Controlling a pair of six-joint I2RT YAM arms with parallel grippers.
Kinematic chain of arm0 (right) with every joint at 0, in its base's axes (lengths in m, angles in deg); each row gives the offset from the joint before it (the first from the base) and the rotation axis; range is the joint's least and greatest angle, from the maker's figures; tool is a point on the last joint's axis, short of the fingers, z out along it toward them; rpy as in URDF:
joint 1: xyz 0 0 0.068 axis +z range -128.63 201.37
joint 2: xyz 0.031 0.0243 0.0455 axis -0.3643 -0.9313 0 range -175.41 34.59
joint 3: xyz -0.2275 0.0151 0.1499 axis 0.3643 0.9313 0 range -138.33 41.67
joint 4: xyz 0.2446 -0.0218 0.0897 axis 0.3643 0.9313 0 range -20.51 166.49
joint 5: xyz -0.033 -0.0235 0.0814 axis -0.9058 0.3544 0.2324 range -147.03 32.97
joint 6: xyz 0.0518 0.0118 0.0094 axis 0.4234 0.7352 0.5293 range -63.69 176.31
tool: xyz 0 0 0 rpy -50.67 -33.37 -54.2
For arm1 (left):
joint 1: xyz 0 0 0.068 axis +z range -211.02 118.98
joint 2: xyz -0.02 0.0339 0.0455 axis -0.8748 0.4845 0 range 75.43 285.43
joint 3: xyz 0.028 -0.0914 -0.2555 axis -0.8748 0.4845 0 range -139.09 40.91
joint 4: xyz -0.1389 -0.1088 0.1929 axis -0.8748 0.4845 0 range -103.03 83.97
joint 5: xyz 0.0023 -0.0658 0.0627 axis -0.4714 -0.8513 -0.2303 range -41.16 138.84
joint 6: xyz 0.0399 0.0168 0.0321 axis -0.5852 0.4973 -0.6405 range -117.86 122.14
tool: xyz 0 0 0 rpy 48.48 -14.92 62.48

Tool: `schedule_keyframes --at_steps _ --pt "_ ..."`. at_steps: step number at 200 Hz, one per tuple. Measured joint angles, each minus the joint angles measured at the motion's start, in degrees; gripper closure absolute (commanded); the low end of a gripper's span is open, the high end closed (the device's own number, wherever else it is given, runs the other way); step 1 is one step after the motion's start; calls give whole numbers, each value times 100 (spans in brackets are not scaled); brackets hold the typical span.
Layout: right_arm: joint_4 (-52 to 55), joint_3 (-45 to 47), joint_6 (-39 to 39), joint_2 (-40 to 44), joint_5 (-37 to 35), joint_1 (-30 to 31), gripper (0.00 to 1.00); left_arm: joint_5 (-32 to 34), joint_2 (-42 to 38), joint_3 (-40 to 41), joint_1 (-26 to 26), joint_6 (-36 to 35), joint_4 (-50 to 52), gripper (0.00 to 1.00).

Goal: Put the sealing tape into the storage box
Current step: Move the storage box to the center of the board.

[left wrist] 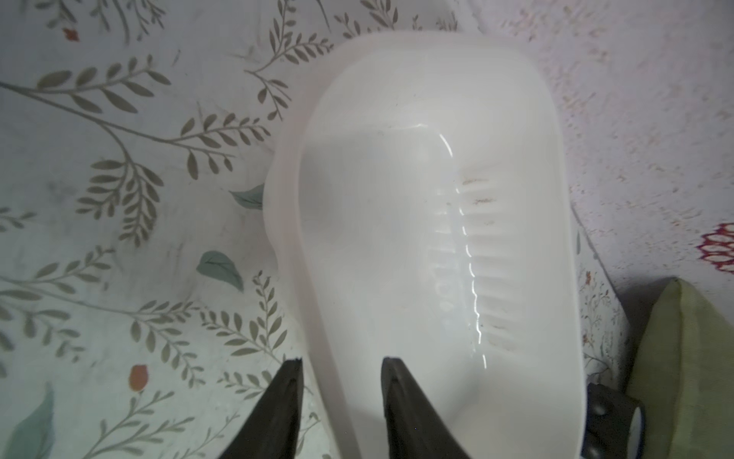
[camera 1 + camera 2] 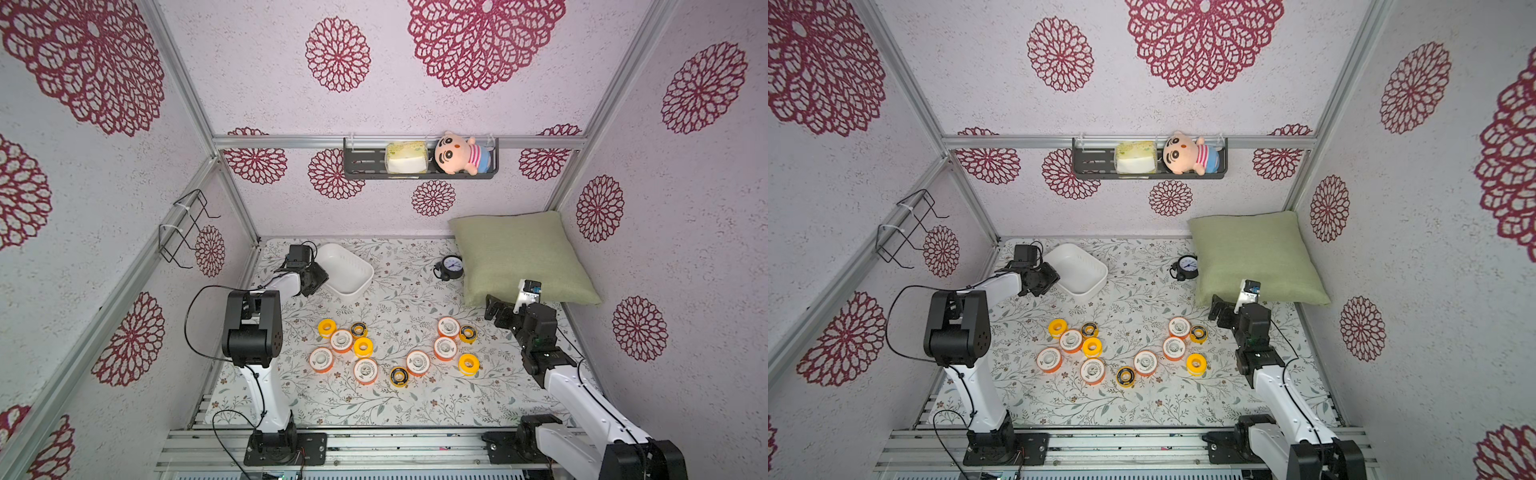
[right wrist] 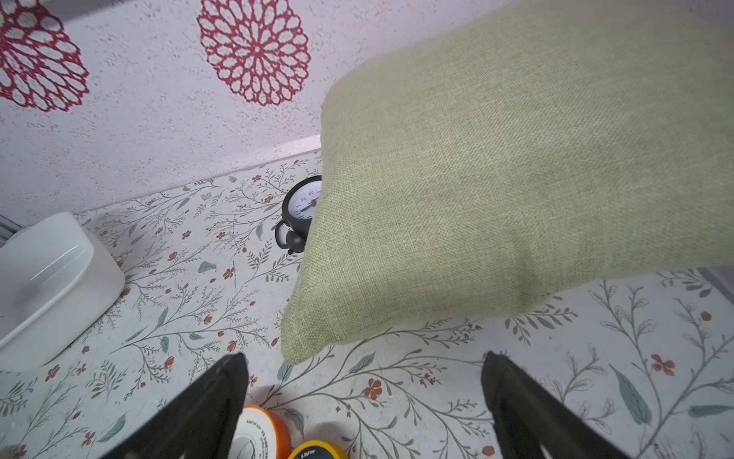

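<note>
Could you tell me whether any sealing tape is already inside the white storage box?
No, the left wrist view shows the storage box with a bare white floor and nothing lying in it.

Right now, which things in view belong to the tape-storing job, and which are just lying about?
Job: twelve small sealing tape spools, white-orange, yellow, yellow-black; white plastic rectangular storage box.
Lying about: round black alarm clock; green fabric cushion; dark metal wall shelf holding plush doll and tissue pack; black wire rack.
</note>
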Motion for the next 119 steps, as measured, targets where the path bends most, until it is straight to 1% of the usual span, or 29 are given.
schedule_keyframes --at_steps 22,45,65,90,119 --pt "11 0 22 0 13 0 1 -68 87 -114 -46 -22 68 80" --pt "17 0 22 0 63 0 1 -96 87 -179 -118 -66 131 85" --pt "33 0 22 -4 92 0 1 -151 90 -258 -219 -162 243 86" --pt "33 0 22 -20 105 0 1 -232 170 -544 -391 -326 417 86" --pt "33 0 24 -90 140 0 1 -352 249 -796 -680 -546 562 86"
